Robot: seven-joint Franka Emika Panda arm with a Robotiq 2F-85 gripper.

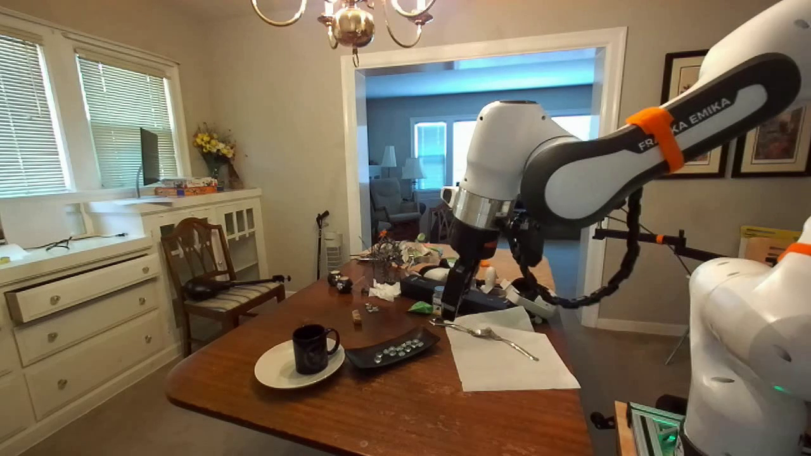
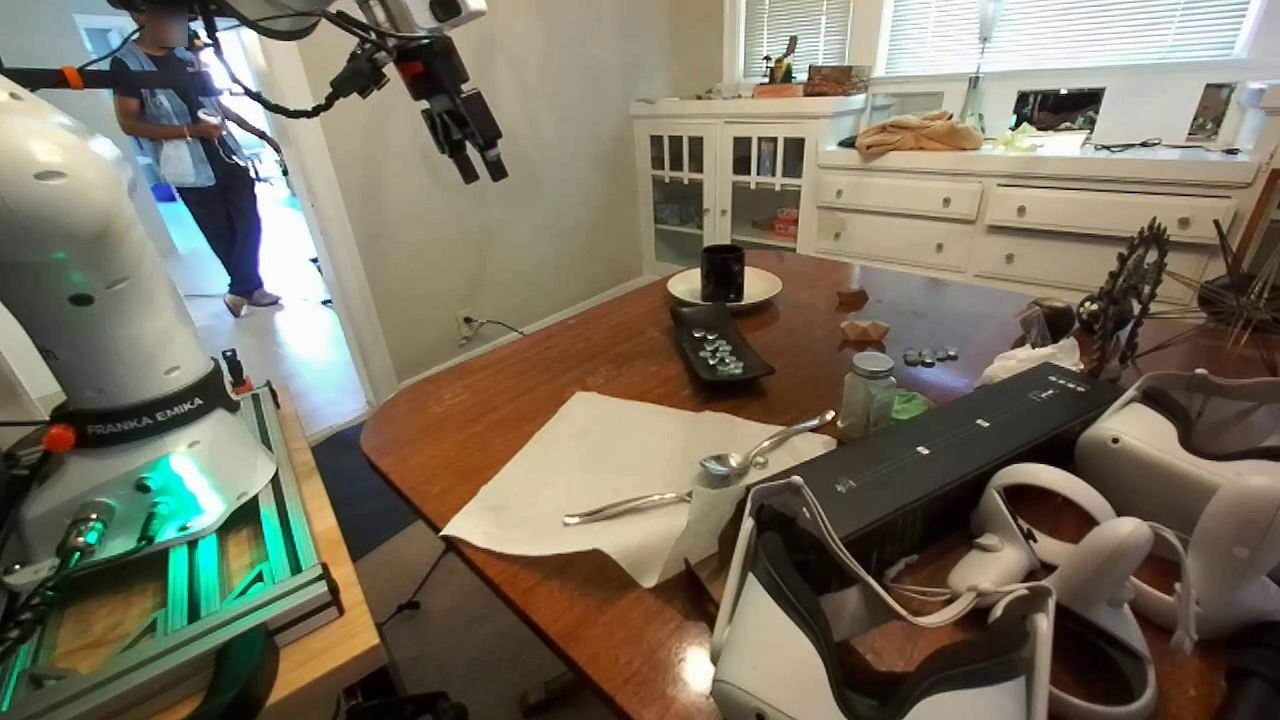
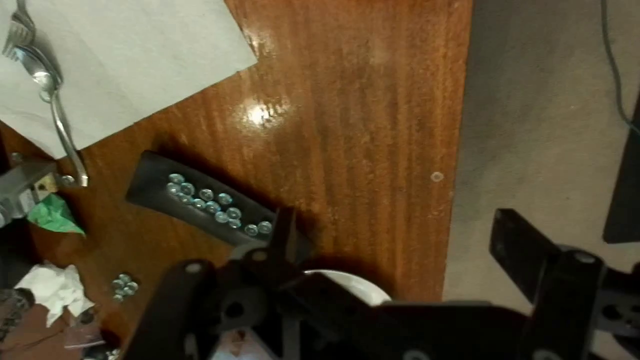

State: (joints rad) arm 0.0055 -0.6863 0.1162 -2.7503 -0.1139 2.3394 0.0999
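Your gripper (image 3: pixel 395 222) hangs above the wooden table (image 3: pixel 370 125), jaws wide apart with nothing between them; the table edge crosses their gap in the wrist view. A white paper sheet (image 3: pixel 125 65) lies below the jaws, off to one side. A dark box (image 2: pixel 950 440) lies beside it, well apart from the jaws. Below the jaws, note the white plate (image 1: pixel 272 366) and, just beside it, the black tray (image 3: pixel 150 180), partly screened by one finger in the wrist view. A black mug (image 1: pixel 310 349) stands upright on the plate, taller than the tray. Cutlery (image 2: pixel 722 464) lies on the sheet; glass beads (image 3: pixel 212 206) sit in the tray.
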